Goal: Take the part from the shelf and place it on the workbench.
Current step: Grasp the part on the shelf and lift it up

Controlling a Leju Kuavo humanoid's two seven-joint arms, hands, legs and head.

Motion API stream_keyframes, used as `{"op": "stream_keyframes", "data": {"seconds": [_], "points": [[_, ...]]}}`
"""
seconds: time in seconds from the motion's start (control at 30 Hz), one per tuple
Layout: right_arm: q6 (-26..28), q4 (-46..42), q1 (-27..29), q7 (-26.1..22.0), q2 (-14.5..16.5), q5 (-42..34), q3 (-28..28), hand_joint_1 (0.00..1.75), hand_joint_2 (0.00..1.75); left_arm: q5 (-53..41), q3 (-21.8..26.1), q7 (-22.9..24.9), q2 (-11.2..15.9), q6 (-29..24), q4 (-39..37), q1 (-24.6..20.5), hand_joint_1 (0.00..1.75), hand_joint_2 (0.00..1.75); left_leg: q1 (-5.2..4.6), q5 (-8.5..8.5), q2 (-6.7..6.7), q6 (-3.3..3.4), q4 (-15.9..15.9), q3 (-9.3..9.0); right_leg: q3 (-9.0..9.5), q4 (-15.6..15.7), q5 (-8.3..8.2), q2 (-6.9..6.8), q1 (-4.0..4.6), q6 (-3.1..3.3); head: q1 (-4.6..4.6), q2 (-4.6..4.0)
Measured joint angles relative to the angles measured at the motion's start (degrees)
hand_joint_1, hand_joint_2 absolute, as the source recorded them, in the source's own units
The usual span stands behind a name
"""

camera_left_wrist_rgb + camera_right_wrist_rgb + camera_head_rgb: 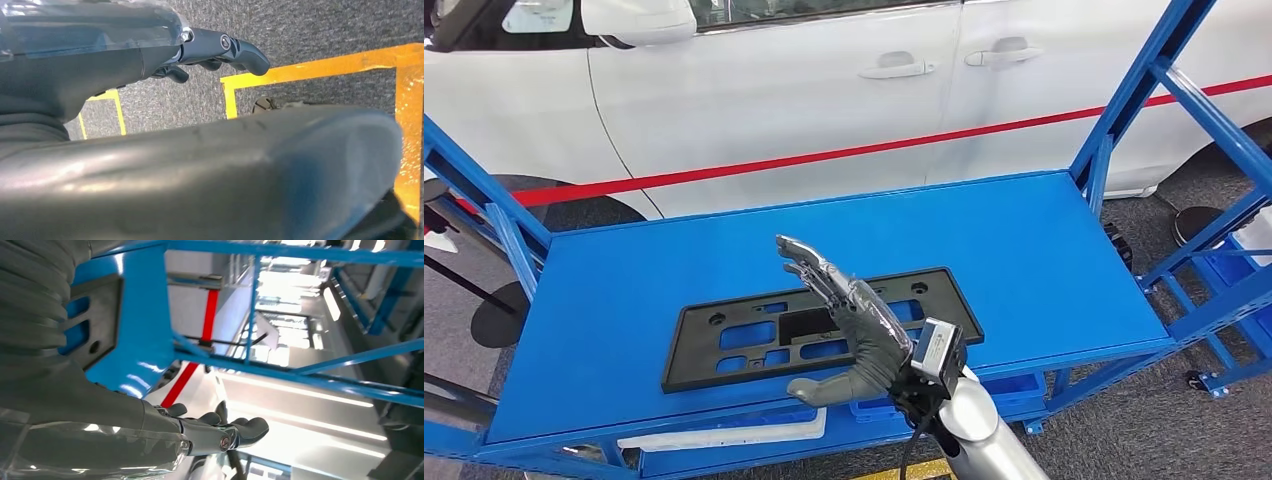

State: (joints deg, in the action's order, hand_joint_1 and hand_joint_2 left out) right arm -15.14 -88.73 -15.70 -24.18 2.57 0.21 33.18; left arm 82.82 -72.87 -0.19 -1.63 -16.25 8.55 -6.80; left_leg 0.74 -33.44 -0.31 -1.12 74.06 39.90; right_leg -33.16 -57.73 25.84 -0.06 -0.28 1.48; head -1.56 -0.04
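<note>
Flat black plastic plate-holder part [819, 328] lies near the blue metal shelf's [1024, 250] front edge. Right robot hand [849, 325] hovers over it, fingers spread, empty. Left robot hand [220, 50] hangs, curled, empty. Risk: thin flat part offers little purchase; fingers may slip.

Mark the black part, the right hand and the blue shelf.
black part [724, 345]: head view, left half of the flat plate.
right hand [864, 330]: head view, back of the palm.
blue shelf [1044, 250]: head view, bare top surface.
</note>
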Motion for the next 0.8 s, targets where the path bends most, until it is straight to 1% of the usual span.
{"op": "stream_keyframes", "data": {"seconds": [0.03,0.07,0.1,0.13,0.17,0.2,0.23,0.3,0.33,0.37,0.4,0.43,0.47,0.5,0.53,0.57,0.6,0.63,0.67,0.7,0.73,0.8], "points": [[0.35,0.02,0.15,0.01,-0.21,0.39,0.0,0.0,1.75,-0.16,-0.15,-0.07,0.04,0.16,0.0,0.05,0.0,0.0,0.0,1.2,0.0,0.04,-0.89,-0.34,0.07,-0.05,0.05,0.04,0.03,0.01,-0.01,0.0],[0.52,0.02,0.23,0.01,-0.37,0.57,0.0,0.0,1.75,-0.25,-0.26,-0.11,0.09,0.24,0.0,0.06,0.0,0.0,0.0,3.26,0.01,0.17,-3.98,-1.76,0.18,-0.14,0.15,0.11,0.05,-0.03,0.0,0.0],[0.64,0.02,0.25,0.01,-0.48,0.7,0.0,0.0,1.75,-0.32,-0.34,-0.17,0.17,0.27,-0.01,0.04,0.0,0.0,-0.01,5.23,0.02,0.37,-8.07,-3.63,0.27,-0.26,0.29,0.18,0.05,-0.13,0.0,0.0],[0.75,0.02,0.24,0.02,-0.56,0.87,-0.01,0.0,1.75,-0.36,-0.41,-0.24,0.24,0.29,-0.01,-0.04,0.0,0.0,-0.09,6.62,0.02,0.59,-11.8,-5.37,0.27,-0.5,0.46,0.25,0.16,-0.3,0.01,0.0],[0.92,0.01,0.23,0.04,-0.63,1.13,-0.01,0.0,1.75,-0.4,-0.48,-0.36,0.28,0.31,-0.01,-0.12,0.0,0.0,-0.18,7.35,-0.01,0.83,-14.27,-6.51,0.19,-0.66,0.56,0.28,0.23,-0.53,0.03,0.0],[1.22,0.01,0.22,0.08,-0.7,1.52,0.0,0.0,1.75,-0.42,-0.54,-0.6,0.32,0.33,-0.01,-0.17,0.0,0.0,-0.3,7.4,-0.06,1.05,-15.38,-6.96,0.08,-0.75,0.6,0.29,0.29,-0.77,0.04,0.0],[1.61,0.0,0.19,0.14,-0.74,2.0,0.01,0.0,1.75,-0.37,-0.57,-0.87,0.33,0.38,0.0,-0.17,0.0,0.0,-0.42,7.35,-0.11,1.27,-15.53,-7.0,-0.01,-0.76,0.56,0.3,0.32,-1.03,0.06,-0.01],[2.63,-0.01,0.0,0.24,-0.8,3.31,0.06,0.0,1.75,-0.18,-0.6,-1.33,0.37,0.46,-0.01,-0.14,0.0,0.0,-0.26,7.63,-0.13,1.88,-15.85,-7.05,0.03,-0.82,0.68,0.32,0.29,-1.57,0.08,-0.01],[3.23,-0.01,-0.19,0.27,-0.83,4.18,0.1,0.0,1.75,-0.03,-0.59,-1.39,0.4,0.48,-0.01,-0.17,0.0,0.0,-0.13,7.8,-0.1,2.21,-16.11,-7.16,-0.28,-1.64,1.34,0.32,0.25,-1.84,0.13,-0.01],[4.11,-0.01,-0.39,0.31,-0.86,5.45,0.19,0.0,1.75,0.15,-0.59,-1.33,0.43,0.44,-0.02,-0.22,0.0,0.0,0.01,7.96,-0.06,2.49,-16.36,-7.25,-1.1,-3.54,2.58,0.32,0.19,-2.1,0.19,0.0],[5.29,-0.01,-0.53,0.37,-0.93,7.16,0.32,0.0,1.75,0.33,-0.58,-1.19,0.46,0.34,-0.02,-0.25,0.0,0.0,0.04,8.04,-0.02,2.65,-16.46,-7.27,-2.52,-6.57,4.3,0.31,0.02,-2.31,0.25,0.0],[6.87,0.0,-0.63,0.42,-1.08,9.46,0.55,0.0,1.75,0.47,-0.57,-0.99,0.48,0.18,-0.02,-0.25,0.0,0.0,0.02,8.07,0.01,2.74,-16.46,-7.21,-4.46,-10.49,6.18,0.28,-0.07,-2.52,0.31,0.0],[8.78,0.03,-0.65,0.47,-1.33,12.18,0.85,0.0,1.75,0.57,-0.57,-0.78,0.49,-0.02,-0.02,-0.2,0.0,0.0,0.0,8.08,0.01,2.76,-16.45,-7.14,-6.31,-14.15,7.53,0.27,-0.15,-2.68,0.32,0.0],[10.75,0.07,-0.64,0.49,-1.67,14.93,1.15,0.0,1.75,0.61,-0.57,-0.61,0.49,-0.22,-0.02,-0.12,0.0,0.0,-0.01,8.08,0.0,2.76,-16.43,-7.11,-7.53,-16.43,7.92,0.26,-0.23,-2.79,0.32,0.0],[12.64,0.12,-0.64,0.46,-2.04,17.58,1.45,0.0,1.75,0.63,-0.57,-0.52,0.48,-0.42,-0.02,-0.06,0.0,0.0,-0.01,8.07,-0.03,2.74,-16.42,-7.14,-7.74,-16.57,7.17,0.25,-0.29,-2.8,0.32,0.0],[14.39,0.15,-0.68,0.42,-2.38,20.07,1.75,0.0,1.75,0.69,-0.56,-0.51,0.48,-0.61,-0.02,-0.03,0.0,0.0,-0.01,8.04,-0.08,2.7,-16.4,-7.22,-6.73,-14.32,5.41,0.25,-0.35,-2.72,0.32,0.0],[16.18,0.18,-0.78,0.39,-2.67,22.82,2.11,0.0,1.75,0.81,-0.52,-0.65,0.48,-0.76,-0.02,-0.02,0.0,0.0,-0.01,7.99,-0.13,2.61,-16.4,-7.36,-4.83,-10.35,3.14,0.24,-0.39,-2.54,0.32,0.0],[18.12,0.19,-0.97,0.45,-2.91,25.9,2.57,0.0,1.75,0.94,-0.48,-0.92,0.49,-0.82,-0.02,-0.04,0.0,0.0,-0.11,7.9,-0.16,2.45,-16.37,-7.45,-2.79,-6.18,1.48,0.24,-0.3,-2.33,0.32,-0.01],[20.2,0.2,-1.22,0.65,-3.13,29.24,3.14,0.0,1.75,1.06,-0.43,-1.33,0.5,-0.72,-0.02,-0.07,0.0,0.0,-0.21,7.81,-0.17,2.23,-16.33,-7.47,-1.27,-2.96,0.39,0.25,-0.19,-2.12,0.31,-0.01],[22.26,0.22,-1.46,0.92,-3.37,32.49,3.77,0.0,1.75,1.14,-0.39,-1.86,0.54,-0.49,-0.02,-0.09,0.0,0.0,-0.28,7.75,-0.16,1.96,-16.3,-7.46,-0.42,-1.05,-0.03,0.28,-0.05,-1.94,0.29,-0.01],[24.0,0.27,-1.68,1.17,-3.63,35.09,4.41,0.0,1.75,1.18,-0.36,-2.38,0.56,-0.2,-0.02,-0.11,0.0,0.0,-0.33,7.73,-0.15,1.65,-16.32,-7.43,-0.25,-0.5,0.12,0.33,0.12,-1.79,0.28,-0.01],[26.01,0.37,-1.96,1.4,-4.1,37.98,5.54,0.0,1.75,1.25,-0.26,-3.12,0.64,0.25,-0.02,-0.14,0.0,0.0,-0.24,7.6,-0.13,1.01,-16.32,-7.46,-0.25,-0.24,-0.08,0.35,0.02,-1.27,0.27,0.0]]}}
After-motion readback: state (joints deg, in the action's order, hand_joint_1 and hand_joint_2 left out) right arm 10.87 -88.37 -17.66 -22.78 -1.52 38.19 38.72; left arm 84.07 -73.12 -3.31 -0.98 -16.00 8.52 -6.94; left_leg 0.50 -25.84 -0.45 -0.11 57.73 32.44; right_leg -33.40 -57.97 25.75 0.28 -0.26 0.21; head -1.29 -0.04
